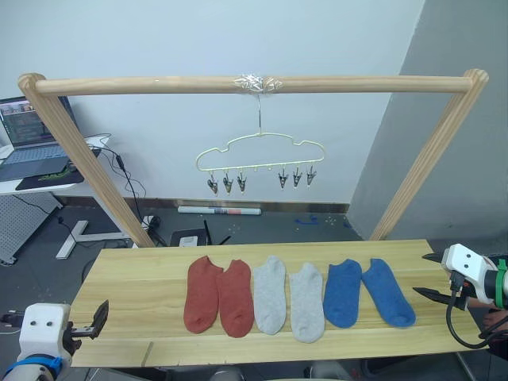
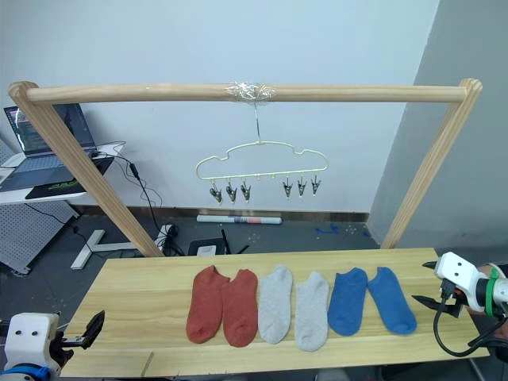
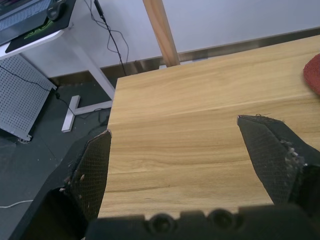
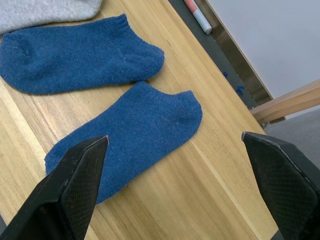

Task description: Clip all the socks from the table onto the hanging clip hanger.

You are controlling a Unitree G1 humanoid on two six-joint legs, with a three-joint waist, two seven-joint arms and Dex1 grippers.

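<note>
Jaws of both grippers stand wide and hold nothing: the left gripper hangs at the near left corner of the tabletop, the right gripper at its right end. From the right wrist view, the nearer blue sock lies flat just ahead of the open jaws, the other blue sock beside it and beyond. The whole row of six socks lies side by side across the middle of the tabletop, toes toward the robot: two blue, then two grey socks, then two rust-red socks, the red pair well apart from the left gripper. These look soft, light and limp, so they will likely sag and fold when lifted; a pinch at the cuff edge seems the best hold, leaving the opening free for a clip. Farther back, the clip hanger hangs by its hook from the wooden bar, all six clips empty.
</note>
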